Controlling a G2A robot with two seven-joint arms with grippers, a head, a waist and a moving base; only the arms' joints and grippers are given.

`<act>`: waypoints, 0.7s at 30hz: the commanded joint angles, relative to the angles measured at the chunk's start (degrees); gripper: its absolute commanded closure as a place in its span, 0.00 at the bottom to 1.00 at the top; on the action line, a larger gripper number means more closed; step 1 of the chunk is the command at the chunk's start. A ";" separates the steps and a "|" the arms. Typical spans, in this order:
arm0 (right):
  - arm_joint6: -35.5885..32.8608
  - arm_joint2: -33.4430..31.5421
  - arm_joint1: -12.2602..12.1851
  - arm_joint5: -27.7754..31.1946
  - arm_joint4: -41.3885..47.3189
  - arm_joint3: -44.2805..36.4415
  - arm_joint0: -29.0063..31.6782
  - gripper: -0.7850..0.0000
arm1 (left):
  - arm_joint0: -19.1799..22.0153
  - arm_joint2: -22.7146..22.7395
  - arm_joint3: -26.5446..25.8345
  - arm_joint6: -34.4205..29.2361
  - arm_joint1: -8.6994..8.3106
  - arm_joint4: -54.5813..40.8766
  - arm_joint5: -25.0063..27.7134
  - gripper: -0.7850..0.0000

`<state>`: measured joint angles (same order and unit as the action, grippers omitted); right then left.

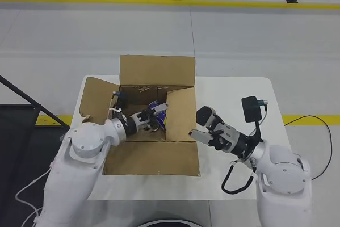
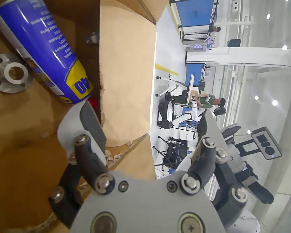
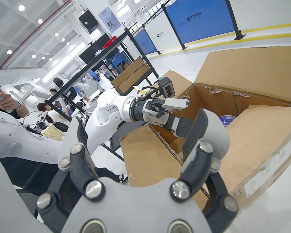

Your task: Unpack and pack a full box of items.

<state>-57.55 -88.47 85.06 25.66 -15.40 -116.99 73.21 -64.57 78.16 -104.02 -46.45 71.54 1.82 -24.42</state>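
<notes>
the left claw point(image 2: 145, 112) gapes wide inside the one cardboard box point(image 1: 152, 159), holding nothing, one finger just beside the yellow end of the one blue spray can point(image 2: 43, 44). one metal flange point(image 2: 9, 73) lies beside the can. the right claw point(image 3: 140, 120), equally wide and empty, hangs outside the box, above the table point(image 1: 238, 96).

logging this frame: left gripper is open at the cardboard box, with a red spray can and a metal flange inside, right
No: the spray can is blue, not red, per the left wrist view. The left gripper is open at the cardboard box, metal flange inside.
</notes>
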 commanded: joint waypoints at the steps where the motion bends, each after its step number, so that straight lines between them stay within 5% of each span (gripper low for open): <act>1: 0.20 -0.05 -0.30 0.17 0.32 0.23 0.13 0.00 | 0.49 -0.63 1.26 0.84 0.05 -0.47 0.61 0.00; 21: 3.11 2.45 -2.82 -1.71 -0.12 0.53 -0.43 0.00 | 1.66 -6.61 8.94 6.49 0.75 -5.40 7.42 0.00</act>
<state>-54.54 -86.08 82.37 24.05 -15.49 -116.45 72.77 -63.03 71.90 -95.38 -39.98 72.27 -3.46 -17.35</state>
